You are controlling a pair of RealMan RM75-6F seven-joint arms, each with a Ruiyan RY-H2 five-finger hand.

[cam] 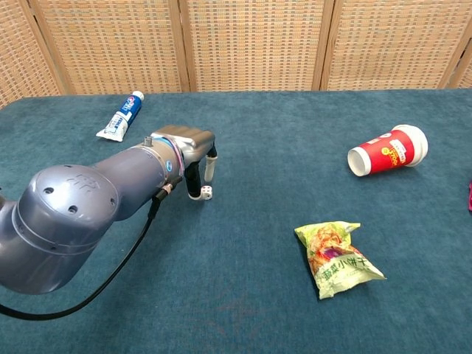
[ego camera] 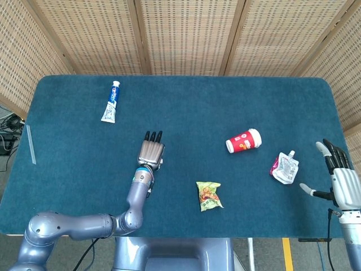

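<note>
Inspector: Left robot hand (cam: 193,151) sits palm-down over the blue felt-covered desk (ego camera: 186,107), fingers pointing down around a small white die (cam: 207,192). In the chest view a fingertip stands at each side of the die, at or very near touching; whether it is truly pinched I cannot tell.

Clerk: And from the head view?

Inspector: The left robot hand (ego camera: 151,149) covers the die only partly there. The die rests on the desk, left of centre.

Clerk: Right robot hand?

Inspector: Right robot hand (ego camera: 341,179) shows only in the head view, at the desk's right edge, fingers spread and upright, thumb out to the side, holding nothing. Just beside it lies a crumpled silver and pink spouted pouch (ego camera: 284,167).

Clerk: Other items?

Inspector: A red paper cup with a white lid (cam: 388,150) lies on its side, right of centre, mouth facing the left arm. A green and yellow snack packet (cam: 336,259) lies flat nearer the robot. A white and blue toothpaste tube (cam: 120,116) lies at the far left, well apart from the left robot hand. Woven cane screens (ego camera: 186,34) stand behind.
</note>
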